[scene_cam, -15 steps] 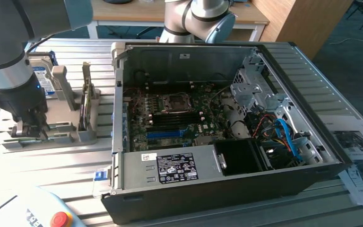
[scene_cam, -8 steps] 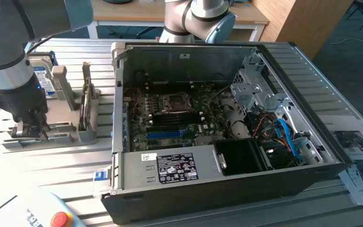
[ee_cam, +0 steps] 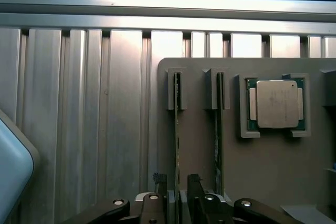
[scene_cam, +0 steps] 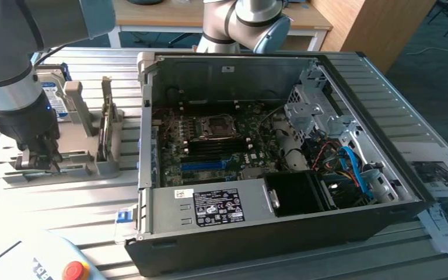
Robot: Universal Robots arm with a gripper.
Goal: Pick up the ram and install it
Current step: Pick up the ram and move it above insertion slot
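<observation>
Straddling the ram, my claw stands spread, with one finger on each side of the thin green stick and, as far as I can see, neither pressed against it. The ram stands on its edge in a narrow slot of a grey holder, its far end caught in a small grey post. A second stick stands in the neighbouring slot of the same holder, parallel to mine and just beside it. Past that one, a square recess in the holder carries a silver processor chip, lying flat. The holder rests on a ribbed metal worktop.

In the exterior view my arm comes down over the holder at that view's left. The open computer case lies on the worktop just beside the holder, toward that view's right. Inside the case lies the motherboard, with a square processor socket near its middle and a blue slot nearer the camera. A labelled power supply sits along the case's near wall, and coloured cables run through the part of the case on the exterior view's right. Printed sheets lie on the worktop past the case.
</observation>
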